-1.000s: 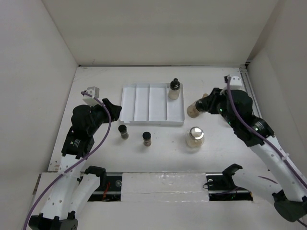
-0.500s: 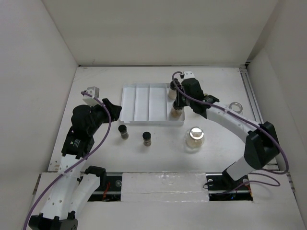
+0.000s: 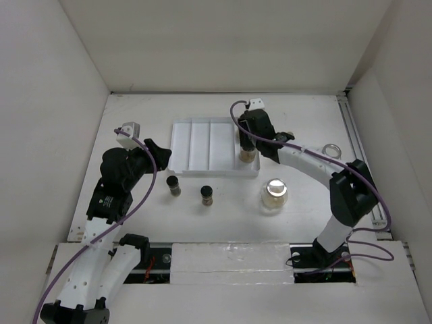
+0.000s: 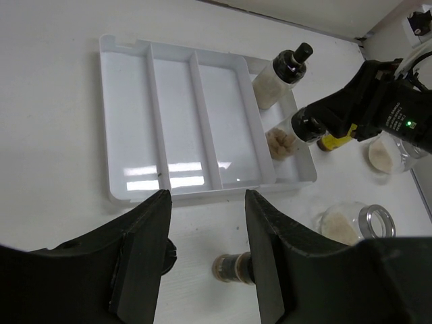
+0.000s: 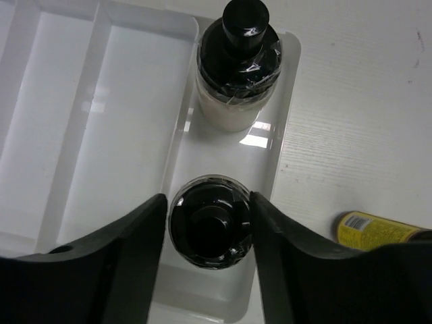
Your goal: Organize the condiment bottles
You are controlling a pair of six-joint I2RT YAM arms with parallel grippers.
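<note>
My feed shows a white tray (image 4: 128,121) on a white table (image 3: 135,108). The far bottle (image 5: 236,74) is cream-white under a black cap, and the near bottle (image 5: 209,223) is beige, also black-capped. The yellow bottle (image 5: 378,228) carries dark print. The left brown spice bottle (image 3: 174,185) and the right brown spice bottle (image 3: 207,196) have black caps.

the white table (image 3: 135,128) carries a white ridged tray (image 3: 200,145) toward its far middle. on the near side of the tray's left corner stand two small dark-capped bottles with brown contents, upright and apart: the left spice bottle (image 3: 174,185) and the right spice bottle (image 3: 207,195), which is a little nearer. the silver-lidded jar (image 3: 275,195), wide, clear, with beige contents, stands near the tray's right corner. a slim yellow bottle (image 5: 374,229) stands upright just right of the tray. further right stands the far jar (image 3: 331,150), seemingly lidless.
</note>
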